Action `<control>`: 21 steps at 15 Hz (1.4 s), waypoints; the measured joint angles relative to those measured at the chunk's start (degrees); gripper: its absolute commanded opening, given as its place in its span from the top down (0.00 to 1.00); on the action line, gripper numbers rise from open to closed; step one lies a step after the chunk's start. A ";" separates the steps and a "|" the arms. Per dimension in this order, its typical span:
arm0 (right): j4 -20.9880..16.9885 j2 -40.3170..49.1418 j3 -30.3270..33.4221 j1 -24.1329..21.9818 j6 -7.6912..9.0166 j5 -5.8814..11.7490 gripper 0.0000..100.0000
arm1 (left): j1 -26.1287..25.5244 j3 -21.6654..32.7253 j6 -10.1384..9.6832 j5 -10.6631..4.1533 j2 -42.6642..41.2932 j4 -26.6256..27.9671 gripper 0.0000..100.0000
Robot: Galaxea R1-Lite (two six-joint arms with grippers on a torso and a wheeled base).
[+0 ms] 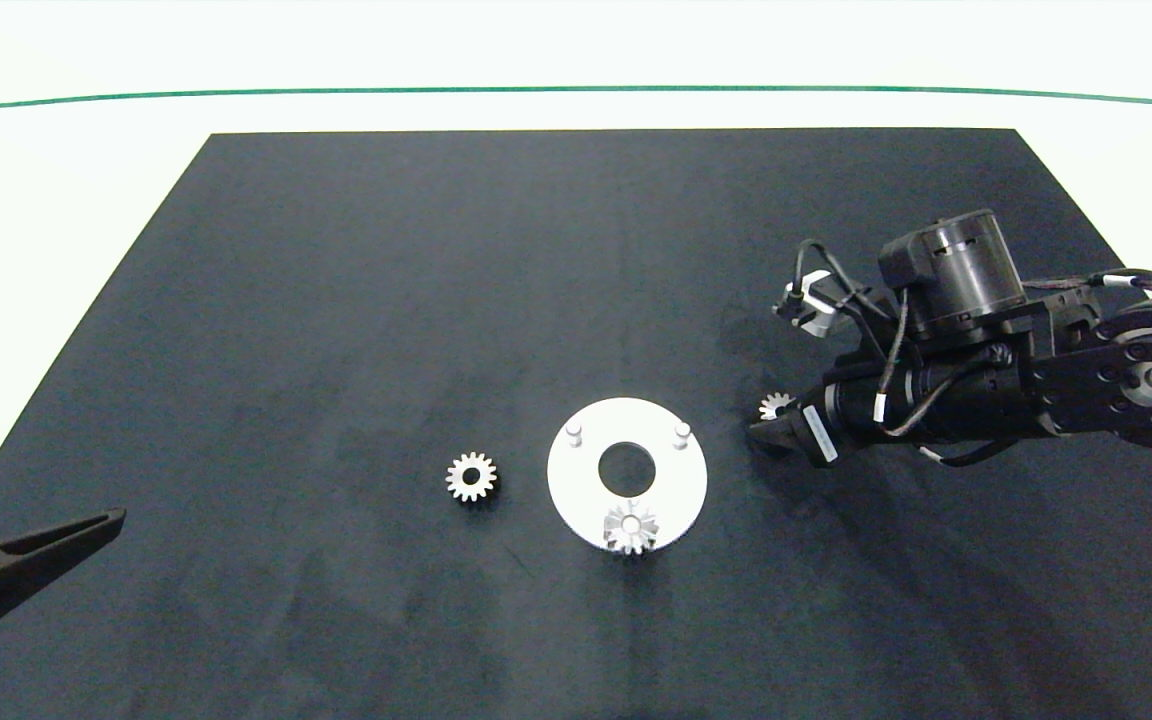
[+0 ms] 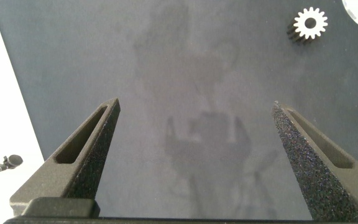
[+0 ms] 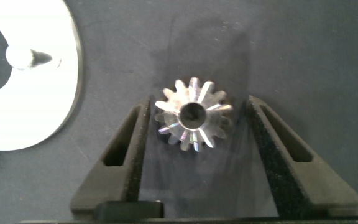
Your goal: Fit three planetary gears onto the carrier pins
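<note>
This looks like a robot test bench in a lab. A plain black mat (image 1: 336, 300) covers a white table (image 1: 56, 200), and a thin green line (image 1: 576, 89) runs across the table at 12 o'clock. On the mat lie only small metal parts, such as the white disc (image 1: 671, 500).

Our right gripper (image 3: 194, 134) reaches in low, fingers (image 3: 123, 155) spread apart; our left gripper (image 2: 194, 152) sits parked at the edge, fingers wide.

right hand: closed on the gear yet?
Open. Right hand fingers straddle the gear flat on the mat, one side showing a gap.
</note>
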State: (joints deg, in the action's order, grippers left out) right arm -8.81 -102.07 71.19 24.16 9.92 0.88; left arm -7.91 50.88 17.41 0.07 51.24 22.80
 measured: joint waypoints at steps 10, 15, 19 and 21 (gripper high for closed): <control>0.00 -0.27 -0.09 -0.46 0.00 -0.98 0.63 | 0.01 0.07 0.00 -0.05 0.00 0.44 0.00; 0.02 -0.49 -0.09 -0.63 0.02 -0.98 0.73 | 0.00 0.11 -0.02 -0.07 0.00 0.44 0.00; 0.02 -0.49 -0.33 -0.71 0.11 -0.78 0.81 | 0.01 0.11 -0.02 -0.05 0.00 0.46 0.00; 0.00 -0.49 -0.35 -0.71 0.11 -0.80 0.85 | 0.04 0.13 0.00 -0.05 0.00 0.44 0.00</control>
State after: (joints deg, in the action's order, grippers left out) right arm -8.81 -102.56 70.84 23.45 10.03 0.07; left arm -7.88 51.02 17.41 0.02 51.24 23.24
